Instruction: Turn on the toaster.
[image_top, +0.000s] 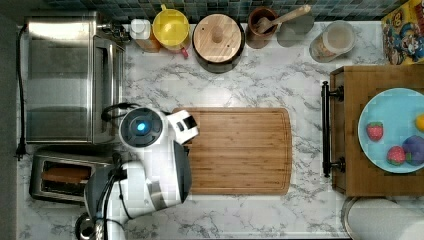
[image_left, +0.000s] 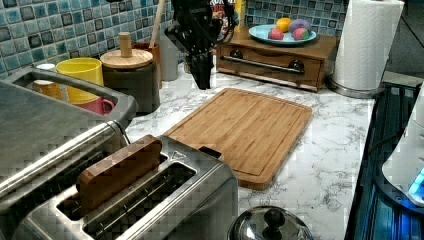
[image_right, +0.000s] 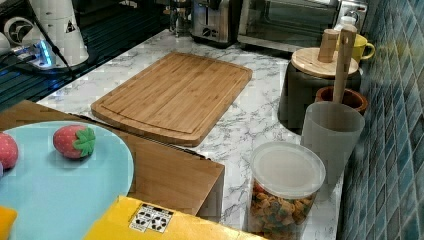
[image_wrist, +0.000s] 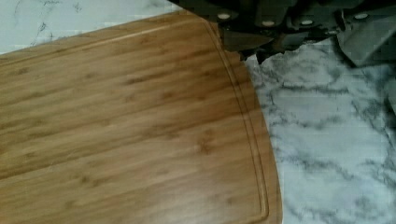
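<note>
The toaster (image_top: 60, 176) is a small shiny steel box at the top view's lower left, with a brown slice (image_top: 66, 174) standing in one of its long slots. From the left view the toaster (image_left: 200, 200) sits close in front, the slice (image_left: 120, 170) sticks up out of a slot, and a black lever tab (image_left: 210, 151) shows on the end facing the cutting board. It also appears far back in the right view as the toaster (image_right: 215, 20). My gripper (image_left: 202, 80) hangs point-down high above the board's edge on the toaster's side, well clear of the toaster and holding nothing.
A big steel toaster oven (image_top: 70, 80) stands beside the toaster. The bamboo cutting board (image_top: 240, 150) lies mid-counter. Along the tiled wall stand a yellow mug (image_top: 171, 27), a lidded dark pot (image_top: 218, 41) and jars. A wooden box carries a blue plate (image_top: 395, 107) of fruit. A paper towel roll (image_left: 367, 42) is nearby.
</note>
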